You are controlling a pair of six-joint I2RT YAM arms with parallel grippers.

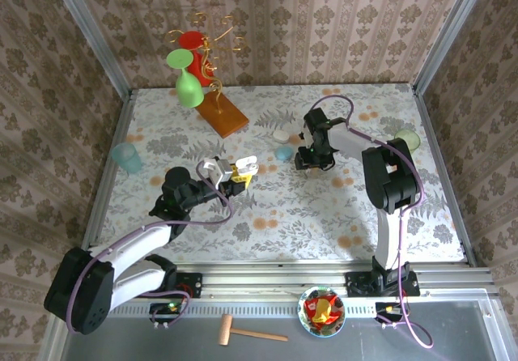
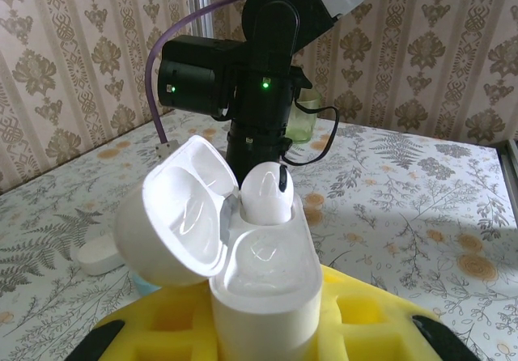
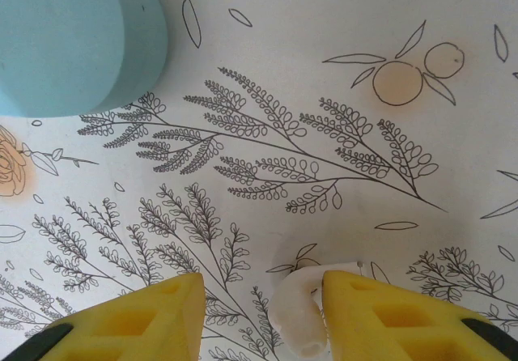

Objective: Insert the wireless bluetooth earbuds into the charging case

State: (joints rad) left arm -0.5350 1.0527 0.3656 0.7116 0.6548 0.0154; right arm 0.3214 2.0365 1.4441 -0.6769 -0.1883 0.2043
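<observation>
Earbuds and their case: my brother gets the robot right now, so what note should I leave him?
Left claw: shut on the open white charging case, held upright.
Right claw: open, down at the table, with a loose white earbud lying between its fingers.
Done: one earbud stands in the case's far slot.
Left: close on the loose earbud, carry it over and set it in the empty near slot.

Walls (image 1: pixel 324 21): beige damask wallpaper on three sides.
Corner posts (image 1: pixel 90 33): bare aluminium, slanting up from the back corners.
Table (image 1: pixel 283 231): pale cloth printed with grey ferns and orange fruit.
Near edge: slotted metal rail (image 1: pixel 267 273).
Light: soft, even.
</observation>
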